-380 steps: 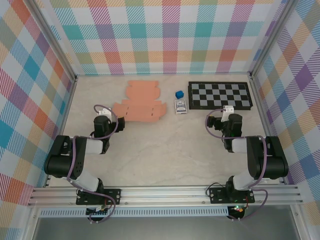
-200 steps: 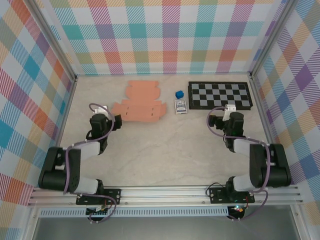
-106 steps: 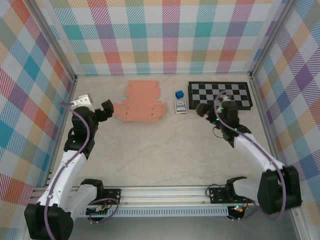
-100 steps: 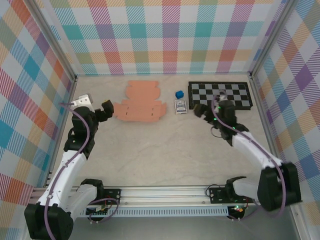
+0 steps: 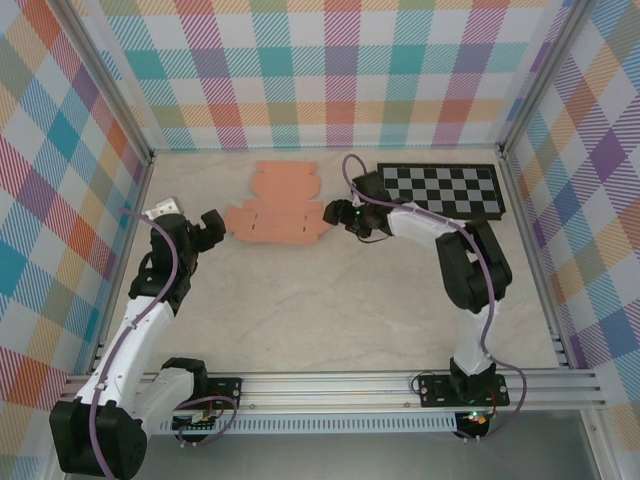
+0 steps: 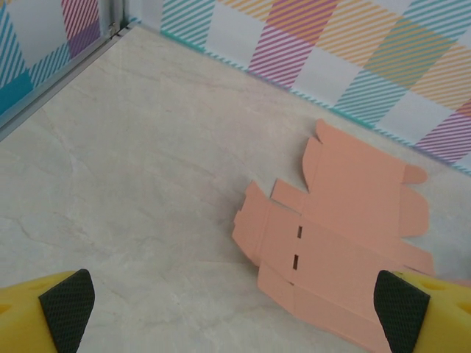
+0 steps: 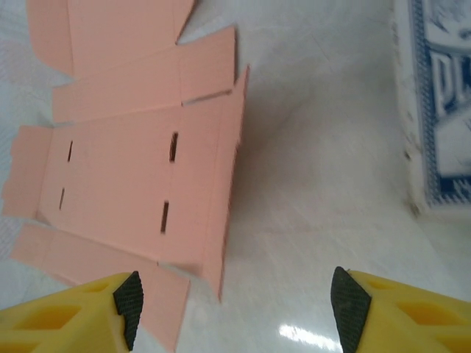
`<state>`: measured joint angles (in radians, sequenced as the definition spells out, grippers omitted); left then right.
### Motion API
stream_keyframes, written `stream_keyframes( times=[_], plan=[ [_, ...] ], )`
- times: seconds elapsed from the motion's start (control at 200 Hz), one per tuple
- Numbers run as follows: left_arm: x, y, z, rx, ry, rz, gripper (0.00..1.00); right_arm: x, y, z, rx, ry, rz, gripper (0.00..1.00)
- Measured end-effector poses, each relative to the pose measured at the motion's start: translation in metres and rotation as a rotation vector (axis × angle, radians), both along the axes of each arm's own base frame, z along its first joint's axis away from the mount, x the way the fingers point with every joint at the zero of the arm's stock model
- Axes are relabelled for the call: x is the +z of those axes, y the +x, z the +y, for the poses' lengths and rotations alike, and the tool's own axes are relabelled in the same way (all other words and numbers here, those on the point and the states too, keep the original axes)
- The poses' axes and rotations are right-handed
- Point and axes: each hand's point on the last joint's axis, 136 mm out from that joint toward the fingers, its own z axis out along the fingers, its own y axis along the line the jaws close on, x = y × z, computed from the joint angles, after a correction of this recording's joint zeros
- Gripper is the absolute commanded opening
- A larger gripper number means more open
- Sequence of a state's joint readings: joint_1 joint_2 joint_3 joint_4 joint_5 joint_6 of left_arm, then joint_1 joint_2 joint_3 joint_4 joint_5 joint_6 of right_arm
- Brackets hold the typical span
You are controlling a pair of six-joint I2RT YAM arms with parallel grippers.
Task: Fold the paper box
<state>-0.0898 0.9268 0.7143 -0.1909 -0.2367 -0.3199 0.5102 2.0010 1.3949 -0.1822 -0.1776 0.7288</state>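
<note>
One flat paper box (image 5: 278, 205) lies between the left gripper (image 6: 234, 315) and right gripper (image 7: 237, 305), both agape and empty. One chessboard (image 5: 440, 190) sits nearby.

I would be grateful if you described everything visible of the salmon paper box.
The paper box is an unfolded die-cut sheet of thin salmon-orange cardboard, lying on the pale marbled table near the back wall. It has creased panels, rounded tuck flaps at the far end, small side flaps and short slots. Its right edge flap tilts slightly up, casting a shadow. The right gripper hovers at that edge, jaws apart; contact is unclear.
</note>
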Motion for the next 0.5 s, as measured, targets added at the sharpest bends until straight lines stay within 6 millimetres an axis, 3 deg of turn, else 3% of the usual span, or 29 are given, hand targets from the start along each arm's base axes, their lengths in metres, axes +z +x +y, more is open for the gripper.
stream_keyframes(
  times=[0.18, 0.265, 0.305, 0.4, 0.5],
  plan=[
    [-0.007, -0.004, 0.005, 0.024, 0.016, 0.046, 1.0, -0.014, 0.017, 0.023, 0.031, -0.004, 0.02, 0.51],
    [-0.004, -0.004, 0.005, 0.024, 0.018, 0.05, 1.0, -0.027, 0.019, 0.031, 0.046, -0.015, 0.038, 0.2],
    [-0.003, -0.004, 0.005, 0.023, 0.021, 0.053, 1.0, -0.033, 0.019, 0.032, 0.066, -0.029, 0.04, 0.11],
    [0.005, -0.004, 0.005, 0.016, 0.032, 0.051, 1.0, -0.043, 0.016, 0.033, 0.113, -0.065, 0.047, 0.08],
    [0.021, -0.002, 0.005, 0.002, 0.055, 0.031, 1.0, -0.038, 0.008, 0.036, 0.237, -0.097, 0.016, 0.06]
  ],
)
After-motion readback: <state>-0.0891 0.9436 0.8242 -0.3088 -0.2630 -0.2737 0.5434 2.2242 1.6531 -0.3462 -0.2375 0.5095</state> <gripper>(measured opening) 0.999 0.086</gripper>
